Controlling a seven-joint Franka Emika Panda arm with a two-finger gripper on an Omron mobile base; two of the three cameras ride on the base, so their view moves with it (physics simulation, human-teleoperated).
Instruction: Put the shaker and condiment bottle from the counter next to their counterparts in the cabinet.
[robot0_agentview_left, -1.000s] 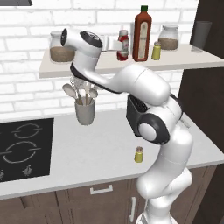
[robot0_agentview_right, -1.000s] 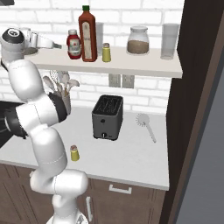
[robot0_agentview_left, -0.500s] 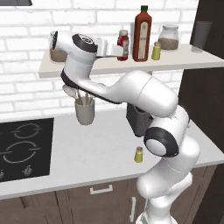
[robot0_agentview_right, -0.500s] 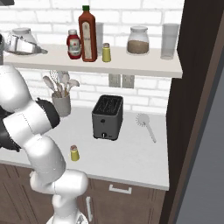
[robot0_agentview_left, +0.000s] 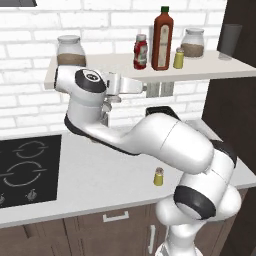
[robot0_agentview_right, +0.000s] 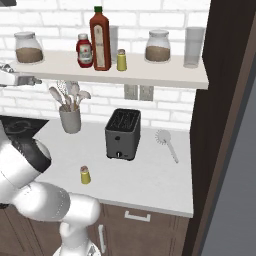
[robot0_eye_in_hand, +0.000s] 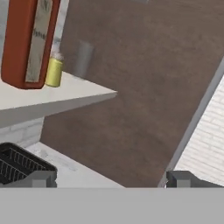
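I am holding the gripper (robot0_eye_in_hand: 109, 178) wide and empty just under the shelf's (robot0_agentview_left: 210, 72) front edge; the red bottle (robot0_agentview_left: 140, 51) is already standing beside the tall bottle (robot0_agentview_left: 161, 39). The shaker (robot0_agentview_left: 158, 176) is waiting near the worktop's (robot0_agentview_left: 100, 175) front edge, so reaching down past my own arm risks knocking it over or off.

On the shelf (robot0_agentview_right: 165, 75) I see the condiment bottle (robot0_agentview_right: 84, 50) just left of the tall bottle (robot0_agentview_right: 100, 39), with a shaker (robot0_agentview_right: 121, 60) just right of it. One jar (robot0_agentview_right: 28, 47) stands toward the shelf's left end, another jar (robot0_agentview_right: 157, 46) right of the shaker, and a glass (robot0_agentview_right: 194, 46) near the right end. Below, on the worktop (robot0_agentview_right: 150, 180), a utensil holder (robot0_agentview_right: 70, 119) stands at the back, the toaster (robot0_agentview_right: 122, 133) to its right, a brush (robot0_agentview_right: 166, 142) right of that. A second shaker (robot0_agentview_right: 85, 175) stands near the front edge. The hob (robot0_agentview_left: 27, 167) lies at the worktop's left end. My hand (robot0_agentview_left: 142, 89) hangs just under the shelf's front edge.
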